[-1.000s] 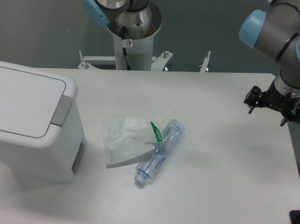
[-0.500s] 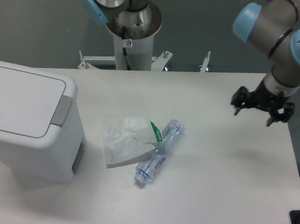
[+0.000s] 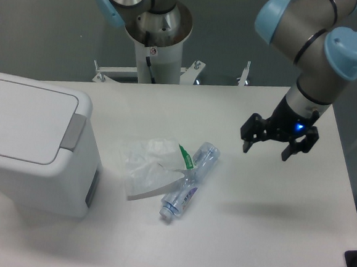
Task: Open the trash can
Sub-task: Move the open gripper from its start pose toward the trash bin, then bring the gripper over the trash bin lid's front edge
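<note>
Approach step, nothing touched yet. The trash can (image 3: 32,143) sits at the left edge of the table (image 3: 269,233), lid flat and shut, grey push tab (image 3: 74,131) on the lid's right side facing the table's middle. The gripper (image 3: 273,146) hangs above the right half of the table, nearer the far edge, well apart from the can. Its shadow falls on the bare table below, so I judge it is in the air, not resting on anything.

Fingers (image 3: 248,143): spread apart, clear gap between the two dark tips, nothing held, nothing touched. Pointing down and a bit toward the camera.

Between gripper and can lie a crumpled clear plastic bag (image 3: 149,166) and a plastic bottle (image 3: 190,181), touching each other, about mid-table toward the near side. Both look to be part of this task.

Next move, as a judgement: carry the gripper across to the left and down onto the bag and bottle. A later press on the grey push tab looks like what releases the lid; cannot tell the mechanism for sure from this view. Closing the fingers first could give a firmer tip for pushing. Risk: missing the narrow tab and pushing the lid panel or shoving the whole can toward the left edge.
</note>
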Robot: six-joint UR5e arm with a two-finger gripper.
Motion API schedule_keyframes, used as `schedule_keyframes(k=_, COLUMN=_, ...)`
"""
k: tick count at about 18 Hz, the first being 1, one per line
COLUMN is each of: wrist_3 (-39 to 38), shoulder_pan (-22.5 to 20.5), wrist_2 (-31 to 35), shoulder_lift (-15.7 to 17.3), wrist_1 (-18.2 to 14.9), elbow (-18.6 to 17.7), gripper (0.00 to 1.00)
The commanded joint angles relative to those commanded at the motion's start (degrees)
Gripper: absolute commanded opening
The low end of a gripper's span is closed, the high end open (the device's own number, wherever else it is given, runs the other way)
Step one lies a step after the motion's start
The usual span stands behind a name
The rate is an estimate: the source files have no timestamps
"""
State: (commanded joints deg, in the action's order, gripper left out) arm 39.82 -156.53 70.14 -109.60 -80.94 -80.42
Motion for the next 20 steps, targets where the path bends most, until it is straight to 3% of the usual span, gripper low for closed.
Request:
schedule_keyframes(k=6, wrist_3=-11.4, shoulder_pan=0.4, wrist_2=-5.8, shoulder_lift=1.9, wrist_1=0.4, elbow=-0.3, gripper=1.00)
schedule_keyframes(k=10, wrist_3=-16.1, shoulder_pan=5.0, wrist_2=-6.5, shoulder_lift=2.3, wrist_1=2.6, elbow=0.3, gripper=1.00)
schedule_keyframes(k=15, wrist_3=-20.9, shoulder_pan=11.2, wrist_2=-6.5, shoulder_lift=5.0, wrist_1=4.9, elbow=0.5, gripper=1.00)
schedule_keyframes(k=20, wrist_3=-21.3, shoulder_pan=16.3, wrist_2=-6.6, shoulder_lift=8.1, wrist_1=4.9, elbow=0.0, gripper=1.00)
